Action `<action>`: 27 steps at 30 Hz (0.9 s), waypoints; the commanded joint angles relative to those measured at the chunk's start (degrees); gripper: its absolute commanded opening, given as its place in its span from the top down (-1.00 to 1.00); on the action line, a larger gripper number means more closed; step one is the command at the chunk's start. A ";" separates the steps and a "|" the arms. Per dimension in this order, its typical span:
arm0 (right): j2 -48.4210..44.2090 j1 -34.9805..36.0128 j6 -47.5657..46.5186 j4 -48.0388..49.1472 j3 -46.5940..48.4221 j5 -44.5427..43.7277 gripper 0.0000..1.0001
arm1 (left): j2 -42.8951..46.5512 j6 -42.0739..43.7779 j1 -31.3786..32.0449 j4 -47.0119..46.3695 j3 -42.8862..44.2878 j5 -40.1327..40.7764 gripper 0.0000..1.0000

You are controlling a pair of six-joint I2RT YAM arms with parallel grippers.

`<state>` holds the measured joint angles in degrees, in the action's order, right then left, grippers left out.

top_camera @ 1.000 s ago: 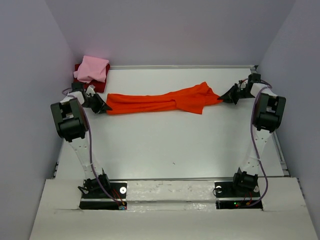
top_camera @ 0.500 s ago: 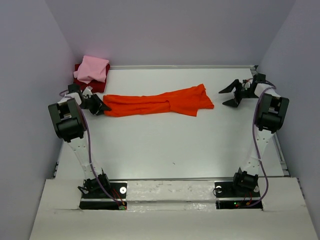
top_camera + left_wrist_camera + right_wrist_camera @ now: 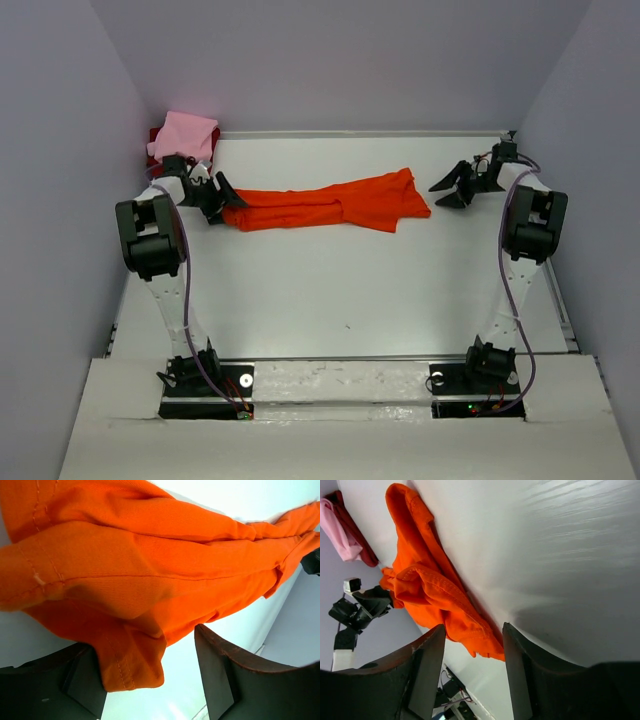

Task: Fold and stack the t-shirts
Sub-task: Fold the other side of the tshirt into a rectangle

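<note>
The orange-red t-shirt (image 3: 330,205) lies bunched in a long band across the far half of the table. My left gripper (image 3: 222,200) is open at its left end. In the left wrist view a hemmed corner of the t-shirt (image 3: 130,665) hangs between the spread jaws of that gripper (image 3: 150,680), against the left finger (image 3: 75,680). My right gripper (image 3: 450,188) stands open just right of the shirt's other end, apart from it. Its wrist view shows the gripper (image 3: 470,670) with nothing in it and the orange cloth (image 3: 430,590) beyond. The pink t-shirt (image 3: 187,135) lies folded on the dark red t-shirt (image 3: 157,137) at the far left corner.
The white table (image 3: 340,290) is walled in by grey panels at the left, back and right. The folded pile sits close behind the left arm (image 3: 150,240). The right arm (image 3: 535,225) stands near the table's right edge.
The right gripper let go of the shirt's right end. The left gripper opened and shifted right and farther back. The shirt's band has slackened and shortened.
</note>
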<state>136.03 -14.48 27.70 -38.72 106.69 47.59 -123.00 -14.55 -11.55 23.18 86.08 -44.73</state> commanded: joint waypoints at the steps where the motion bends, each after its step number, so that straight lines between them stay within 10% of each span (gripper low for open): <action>1: -2.61 2.43 -2.03 -1.70 4.55 -2.06 -0.10 | 1.62 2.15 0.91 5.37 1.36 7.19 -0.52; 27: 3.72 5.86 -4.68 -4.52 8.27 -2.24 -0.39 | 2.94 7.87 1.18 14.44 5.68 11.16 -0.53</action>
<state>138.10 -10.39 23.79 -44.45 112.20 45.43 -122.80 -8.73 -10.33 34.00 90.78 -36.34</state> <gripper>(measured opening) 0.699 0.760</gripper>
